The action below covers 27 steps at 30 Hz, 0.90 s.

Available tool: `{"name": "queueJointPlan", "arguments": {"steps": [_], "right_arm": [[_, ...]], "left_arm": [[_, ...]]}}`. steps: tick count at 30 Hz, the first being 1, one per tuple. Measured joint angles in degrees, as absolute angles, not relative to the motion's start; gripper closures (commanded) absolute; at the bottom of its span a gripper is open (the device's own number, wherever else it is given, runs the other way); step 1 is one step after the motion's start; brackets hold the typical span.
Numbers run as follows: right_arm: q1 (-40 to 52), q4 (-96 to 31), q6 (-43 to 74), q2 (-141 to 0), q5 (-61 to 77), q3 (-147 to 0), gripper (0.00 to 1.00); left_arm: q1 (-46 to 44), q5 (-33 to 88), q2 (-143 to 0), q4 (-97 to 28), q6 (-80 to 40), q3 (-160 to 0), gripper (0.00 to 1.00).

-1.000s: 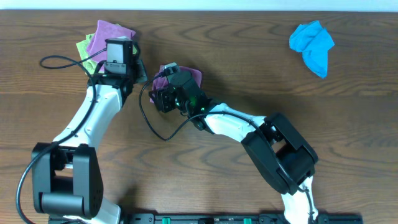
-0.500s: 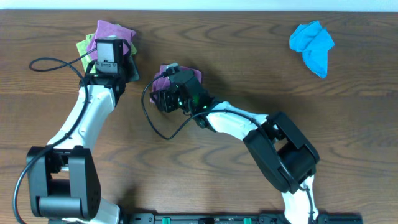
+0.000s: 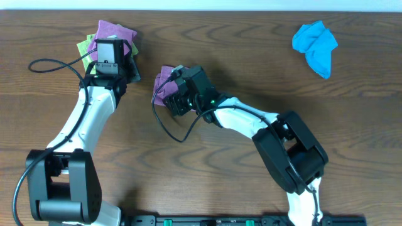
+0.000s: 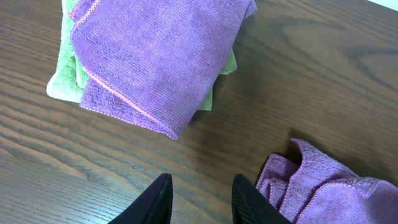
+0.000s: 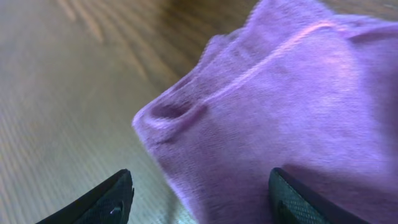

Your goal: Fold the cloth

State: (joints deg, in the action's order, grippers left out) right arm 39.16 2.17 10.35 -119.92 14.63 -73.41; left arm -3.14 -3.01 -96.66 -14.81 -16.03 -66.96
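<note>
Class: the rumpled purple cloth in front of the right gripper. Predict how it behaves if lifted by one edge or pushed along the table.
The rumpled purple cloth would probably droop, not hold shape: its folds sag softly. Pushed, it would likely bunch rather than slide, given its fuzzy pile on the wood table. It looks thin, so probably light.

Overhead view: bright, even, diffuse light across the table (image 3: 352,144); faint soft shadows beside my arms; focus sharp to the edges.

Left wrist view: well lit; wood grain and towel stack (image 4: 155,56) crisp; soft shadow along the stack's lower right edge; my left fingers (image 4: 155,202) dark and slightly soft.

Right wrist view: badly out of focus; purple cloth (image 5: 280,112) hazy; pale washed-out sheen on the wood at upper left; only my right fingertips (image 5: 109,202) fairly sharp.
</note>
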Motion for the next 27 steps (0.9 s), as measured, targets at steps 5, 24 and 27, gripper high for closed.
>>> {"name": "queueJointPlan", "arguments": {"steps": [5,24,27], "right_arm": [[40.2,1.6,7.1,-119.9,15.0,-73.4,0.32],[40.2,4.8,4.0,-119.9,12.8,-73.4,0.35],[40.2,5.2,4.0,-119.9,12.8,-73.4,0.36]], "left_arm": [[-3.1,-3.0,-96.6,-14.8,-16.0,-67.0,0.67],[-3.1,-3.0,-96.6,-15.0,-16.1,-67.0,0.67],[-3.1,-3.0,-96.6,-15.0,-16.1,-67.0,0.67]]}}
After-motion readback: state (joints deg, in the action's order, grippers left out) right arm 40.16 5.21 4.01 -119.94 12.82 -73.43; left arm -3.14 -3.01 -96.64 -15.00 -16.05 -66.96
